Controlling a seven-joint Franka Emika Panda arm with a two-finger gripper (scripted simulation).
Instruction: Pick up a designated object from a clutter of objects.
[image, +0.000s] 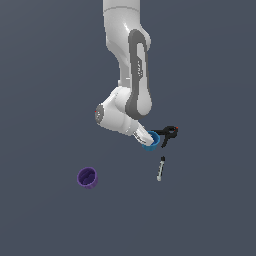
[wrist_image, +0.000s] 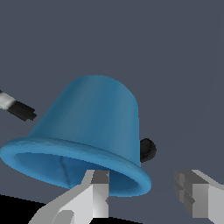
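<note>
A: Blue cup (image: 151, 140), just right of centre in the exterior view, standing upright with its mouth up.

B: And the gripper (image: 145, 137) is right on it. The white arm (image: 131, 70) drops in from the top of the frame and bends in at the cup's rim.

A: The wrist view makes it clearer. The cup (wrist_image: 89, 131) fills the middle of that picture, rolled rim toward the camera, closed bottom pointing away.

B: Fingers?

A: Spread. One finger (wrist_image: 99, 192) reaches into the cup's mouth at the rim, the other sits outside, off the rim. So the gripper (wrist_image: 146, 194) straddles the wall, jaws apart, no pinch showing. Whether the inner finger touches the wall, I cannot tell.

B: Neighbours. The black clamp (image: 168, 133) lies just beside the cup on the exterior view's right, a speck of red on it. Touching or not, hard to say.

A: A black knob of it peeks past the cup (wrist_image: 147, 149) in the wrist view.

B: Below the cup, lower right of centre, the marker (image: 160, 169) lies on the grey floor (image: 210, 210), near but apart.

A: Its black-and-white end (wrist_image: 16, 106) shows in the wrist view too.

B: And the purple cup (image: 87, 177) sits well apart, lower left, mouth up.
</note>
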